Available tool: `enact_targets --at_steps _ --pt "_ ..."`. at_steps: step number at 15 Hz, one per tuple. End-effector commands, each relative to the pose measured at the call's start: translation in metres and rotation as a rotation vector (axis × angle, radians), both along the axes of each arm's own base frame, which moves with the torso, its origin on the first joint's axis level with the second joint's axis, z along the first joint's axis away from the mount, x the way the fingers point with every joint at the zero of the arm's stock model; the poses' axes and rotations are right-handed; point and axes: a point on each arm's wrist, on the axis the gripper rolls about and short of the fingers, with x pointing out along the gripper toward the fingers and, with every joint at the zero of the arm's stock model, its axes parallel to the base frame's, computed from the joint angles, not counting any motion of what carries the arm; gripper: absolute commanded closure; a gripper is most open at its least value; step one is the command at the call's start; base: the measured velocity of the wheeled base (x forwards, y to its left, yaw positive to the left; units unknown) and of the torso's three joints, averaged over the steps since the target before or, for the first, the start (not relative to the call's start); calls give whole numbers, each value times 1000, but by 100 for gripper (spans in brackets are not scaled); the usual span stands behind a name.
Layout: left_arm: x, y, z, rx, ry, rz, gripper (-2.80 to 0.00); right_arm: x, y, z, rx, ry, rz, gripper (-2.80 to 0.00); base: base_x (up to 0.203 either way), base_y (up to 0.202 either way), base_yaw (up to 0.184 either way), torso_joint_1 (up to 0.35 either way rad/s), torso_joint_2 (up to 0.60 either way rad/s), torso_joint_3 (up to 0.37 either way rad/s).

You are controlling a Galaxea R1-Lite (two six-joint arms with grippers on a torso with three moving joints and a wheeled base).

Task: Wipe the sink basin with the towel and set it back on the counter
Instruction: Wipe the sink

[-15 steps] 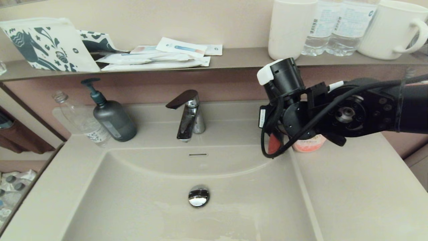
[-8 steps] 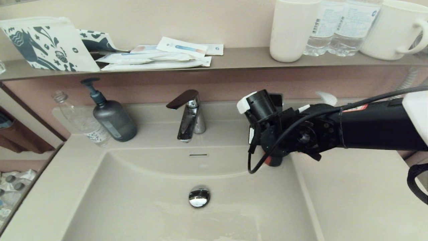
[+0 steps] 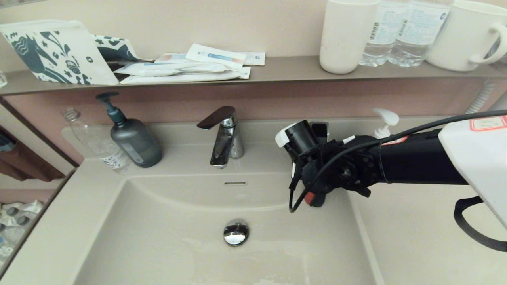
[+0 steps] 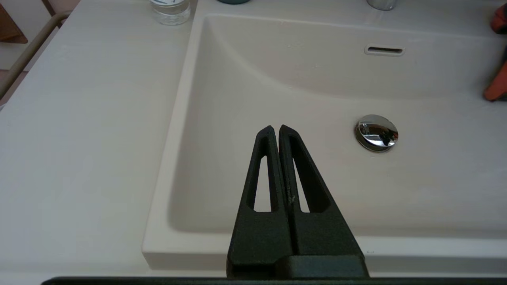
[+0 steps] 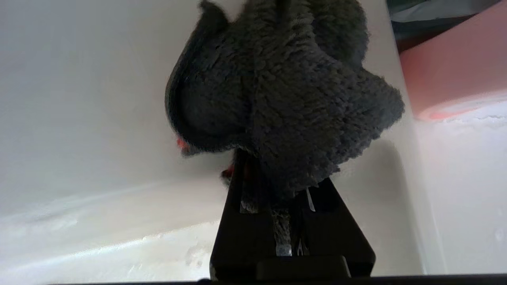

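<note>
Right claw pinches the towel at the sink basin's back right corner.

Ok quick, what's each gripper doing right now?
Left gripper: shut, empty, above the sink basin.
Right gripper: shut on the towel, at the basin's back right corner.

The head camera looks down on the basin from above; the left wrist camera faces across it from the front, sharing the drain. The right wrist camera sits close behind the towel.
</note>
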Motion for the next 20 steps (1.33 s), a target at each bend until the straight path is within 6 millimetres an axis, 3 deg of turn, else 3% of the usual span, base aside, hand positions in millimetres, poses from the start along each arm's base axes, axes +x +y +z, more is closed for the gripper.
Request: enact_targets --at_steps 1,7,11,17,20 --pt "0 0 0 -2 2 0 0 8 -2 -14 -23 26 -19 0 0 0 0 0 0 0" --pt "0 0 0 -1 1 0 0 28 2 -34 -42 44 -39 0 0 0 0 0 0 0" --pt "0 0 0 -1 1 1 0 18 25 -34 -31 38 18 0 0 0 0 0 0 0" --pt "0 0 0 -1 1 1 0 -13 64 -25 -31 39 126 0 0 0 0 0 0 0" --pt "0 0 0 -2 2 0 0 -9 59 -24 -32 38 112 0 0 0 0 0 0 0"
